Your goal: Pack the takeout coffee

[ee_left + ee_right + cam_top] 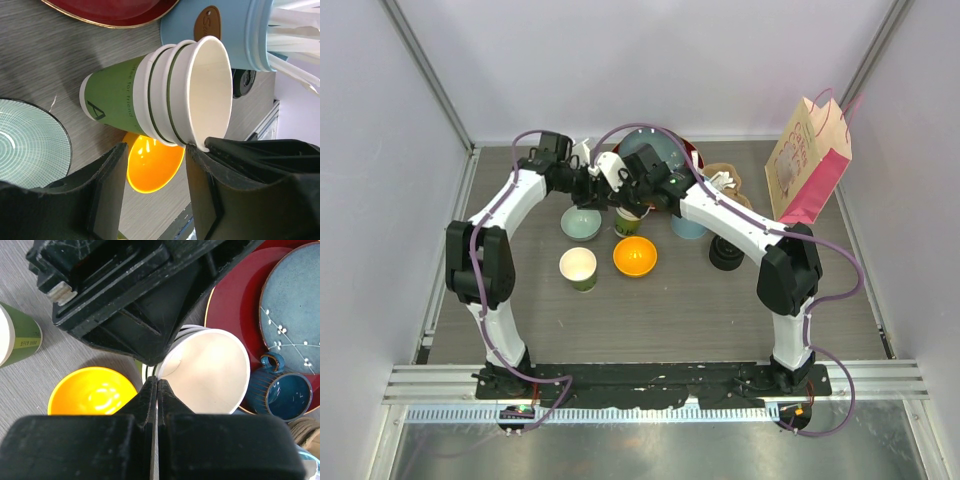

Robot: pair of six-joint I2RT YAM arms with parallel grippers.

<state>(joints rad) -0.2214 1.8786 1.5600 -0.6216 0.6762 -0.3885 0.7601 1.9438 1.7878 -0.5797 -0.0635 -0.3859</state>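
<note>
A nested stack of green paper cups (pixel 627 222) with cream insides stands between the bowls; it also shows in the left wrist view (pixel 150 95). No lid is on it. My right gripper (pixel 156 390) is shut on the near rim of the top cup (pixel 210 370). My left gripper (pixel 155 185) is open beside the stack, and its right finger (pixel 205 190) touches the top cup's rim. A second green cup (pixel 578 267) stands alone and open at the front left, also in the right wrist view (pixel 17 335). In the top view both grippers meet over the stack, left (pixel 605 195) and right (pixel 632 200).
An orange bowl (pixel 634 256) and a pale green bowl (pixel 581 222) flank the stack. A light-blue cup of white utensils (pixel 220 30), a stack of black lids (pixel 725 252), a red plate (pixel 235 295) with blue dishes and a pink paper bag (pixel 807 160) stand behind and right.
</note>
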